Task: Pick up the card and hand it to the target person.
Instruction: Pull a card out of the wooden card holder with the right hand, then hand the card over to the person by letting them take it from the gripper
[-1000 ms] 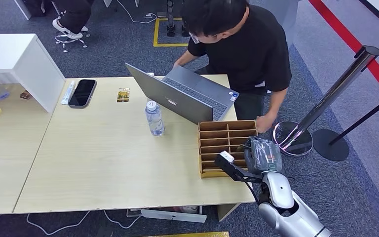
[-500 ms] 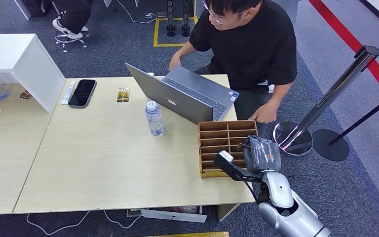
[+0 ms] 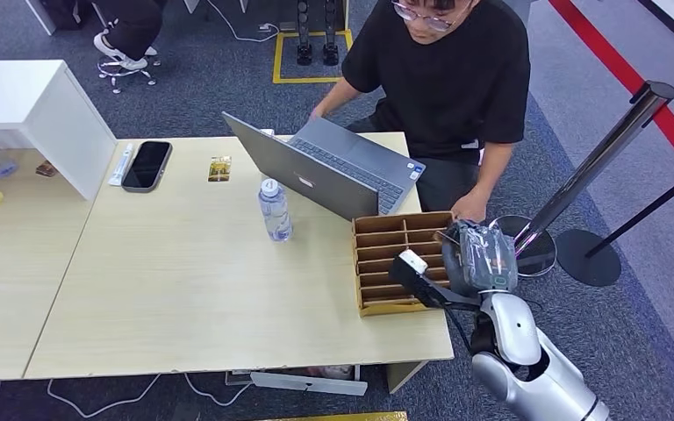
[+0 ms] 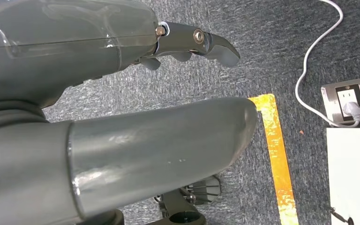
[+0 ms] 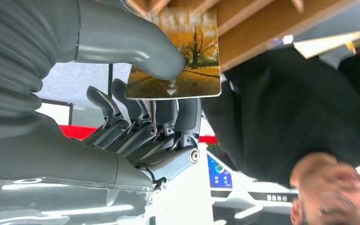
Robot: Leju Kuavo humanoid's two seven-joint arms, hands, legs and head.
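Observation:
In the right wrist view my right hand (image 5: pixel 122 112) pinches a card (image 5: pixel 187 70) printed with yellow autumn trees between its thumb and fingers. Seen from the head, that right hand (image 3: pixel 483 259) hovers over the right end of a wooden divider box (image 3: pixel 377 263) at the table's near right corner. A person in a black T-shirt (image 3: pixel 452 70) sits behind the table, one hand (image 3: pixel 469 208) lowered at the box's far right corner, close to mine. My left hand (image 4: pixel 122 108) hangs over the carpet with fingers apart, holding nothing.
An open laptop (image 3: pixel 333 171), a water bottle (image 3: pixel 275 210), a black phone (image 3: pixel 146 165) and another small yellow card (image 3: pixel 219 168) lie on the wooden table (image 3: pixel 184 289). A stanchion post (image 3: pixel 592 167) stands to the right.
My right hand has risen. The person has turned their head behind the laptop.

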